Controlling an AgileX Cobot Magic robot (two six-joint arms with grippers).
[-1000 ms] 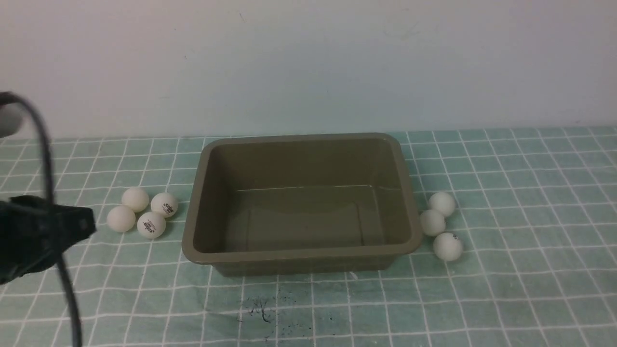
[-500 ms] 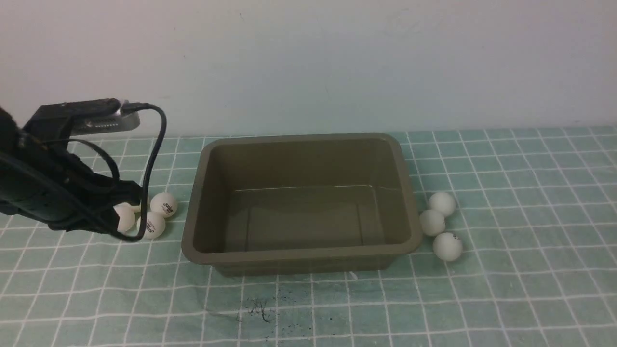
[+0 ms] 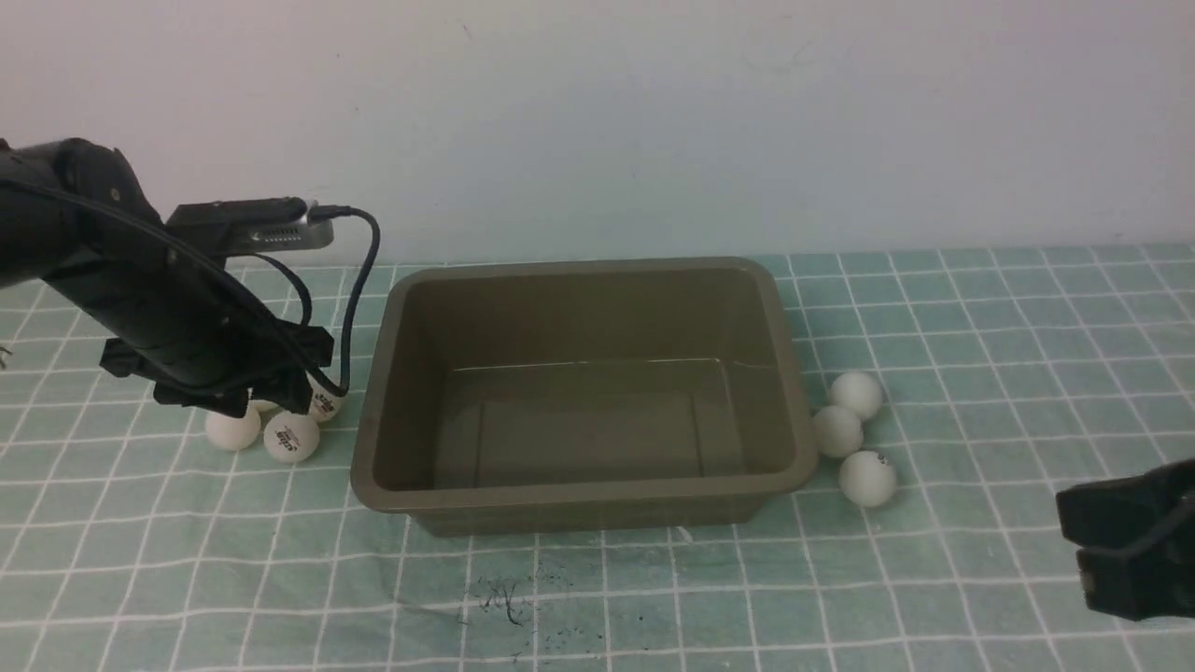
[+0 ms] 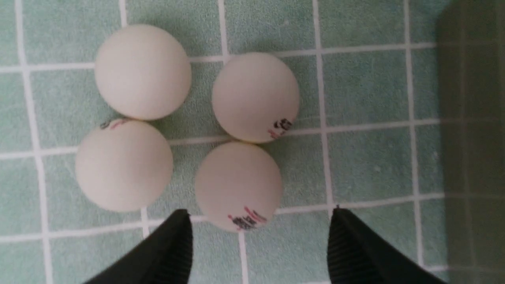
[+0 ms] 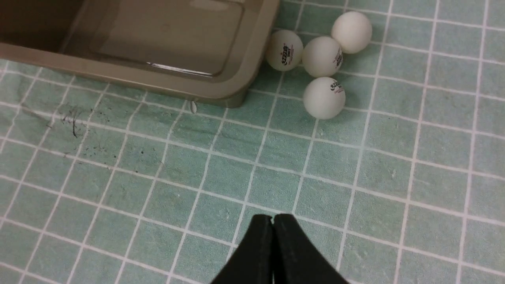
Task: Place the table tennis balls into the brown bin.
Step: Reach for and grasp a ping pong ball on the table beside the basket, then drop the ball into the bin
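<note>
Balls (image 4: pixel 246 96) cluster beneath spread left claw (image 4: pixel 259 211), apparently clear of it.

The left arm (image 3: pixel 103 271) is matte black with a rounded housing. It carries a flat silver-grey camera module (image 3: pixel 275 235) on a black bracket. A thin black cable (image 3: pixel 358 280) plugs into the module's three o'clock end and hangs in a loop. The left pincer (image 4: pixel 260 215) has black wedge-shaped fingers (image 4: pixel 357 252) with finely ribbed inner faces. The right pincer (image 5: pixel 273 223) shows black, tapered fingers. The right arm (image 3: pixel 1125 537), at four o'clock in the front view, is a blocky black body.
</note>
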